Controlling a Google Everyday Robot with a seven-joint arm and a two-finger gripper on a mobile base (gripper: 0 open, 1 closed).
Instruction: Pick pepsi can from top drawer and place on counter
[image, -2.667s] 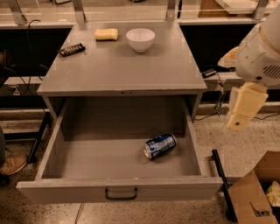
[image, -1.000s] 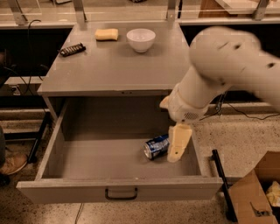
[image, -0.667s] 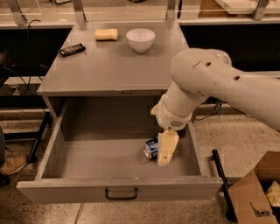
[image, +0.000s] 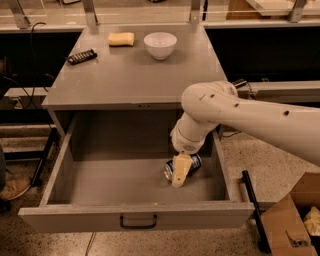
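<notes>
1. The gripper (image: 181, 171) is hanging low inside the open top drawer (image: 135, 216), directly over the pepsi can (image: 196, 160) — whether it is gripping cannot be told.
2. The can is lying on its side near the drawer's right wall.
3. A white bowl (image: 160, 45) and a yellow sponge (image: 121, 39) are sitting on the bench (image: 135, 80) above.

white bowl (image: 160, 45), yellow sponge (image: 121, 39) and black remote (image: 82, 56) at the back, cardboard box (image: 292, 220) lower right

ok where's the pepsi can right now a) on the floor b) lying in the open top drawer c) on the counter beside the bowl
b: the pepsi can lies on its side in the open top drawer, with the hand down inside the drawer, overlapping it.
</notes>
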